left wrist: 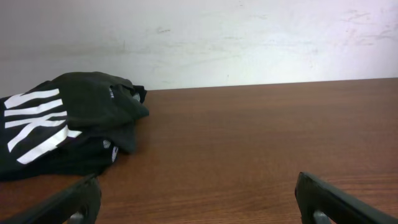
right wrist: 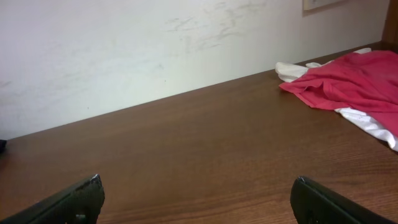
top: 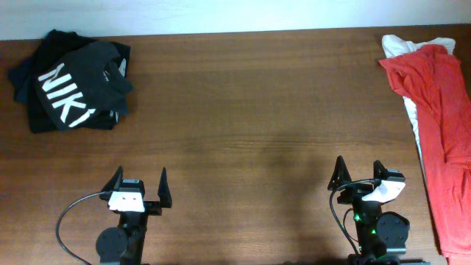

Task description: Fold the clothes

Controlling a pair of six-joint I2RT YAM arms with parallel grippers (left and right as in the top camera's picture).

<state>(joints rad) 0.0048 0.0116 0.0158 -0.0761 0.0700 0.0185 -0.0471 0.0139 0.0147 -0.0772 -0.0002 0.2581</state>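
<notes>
The orange-red T-shirt (top: 441, 125) lies crumpled along the table's right edge, running from the far corner toward the front. No lettering shows on it. It also shows in the right wrist view (right wrist: 348, 81), at the far right. My left gripper (top: 140, 184) is open and empty near the front edge at the left; its fingers frame bare wood in the left wrist view (left wrist: 196, 202). My right gripper (top: 358, 175) is open and empty near the front edge, left of the T-shirt and apart from it; the right wrist view (right wrist: 196, 202) shows only wood between its fingers.
A stack of folded black shirts with large white letters (top: 73, 85) sits at the far left corner, also in the left wrist view (left wrist: 62, 127). A white garment (top: 412, 51) lies under the orange-red T-shirt at the far right. A pale wall runs behind the brown wooden table (top: 243, 125).
</notes>
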